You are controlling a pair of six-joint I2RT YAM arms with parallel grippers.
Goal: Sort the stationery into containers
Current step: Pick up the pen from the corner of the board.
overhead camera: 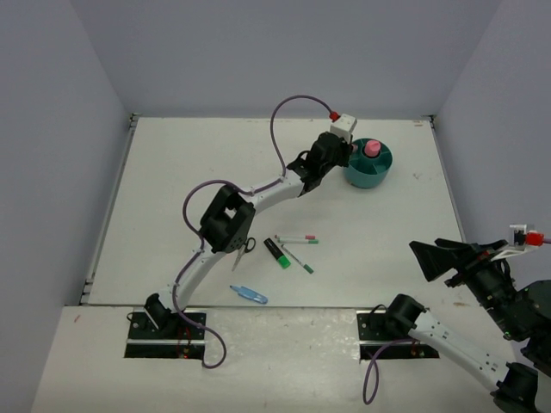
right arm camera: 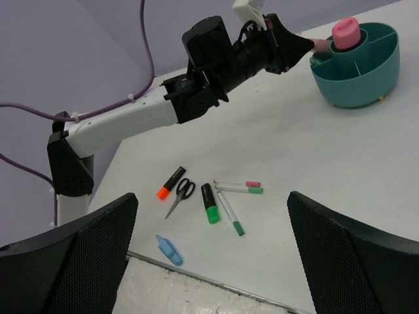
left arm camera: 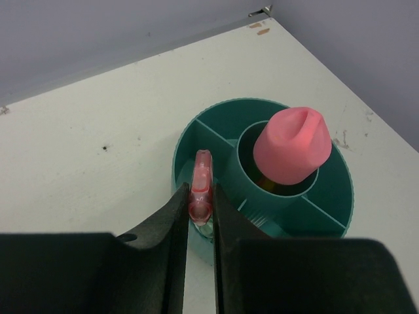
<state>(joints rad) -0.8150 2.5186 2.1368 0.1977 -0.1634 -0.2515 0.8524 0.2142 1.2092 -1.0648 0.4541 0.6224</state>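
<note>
My left gripper [left arm camera: 200,196] is shut on a pink clip [left arm camera: 201,180] and holds it over the left outer compartment of the round teal organizer [left arm camera: 249,101]. In the top view the left gripper [overhead camera: 343,157] touches the organizer's [overhead camera: 379,178] left rim. A pink-capped glue stick [left arm camera: 292,144] stands in the central cup. My right gripper [overhead camera: 430,258] is open and empty, high at the near right. On the table lie an orange highlighter [right arm camera: 169,182], scissors [right arm camera: 180,193], a green highlighter [right arm camera: 209,203], three thin pens [right arm camera: 239,186] and a blue clip [right arm camera: 169,249].
The left arm stretches diagonally across the table, and its elbow [overhead camera: 225,219] hangs over the orange highlighter and part of the scissors [overhead camera: 248,246] in the top view. Grey walls enclose the table on three sides.
</note>
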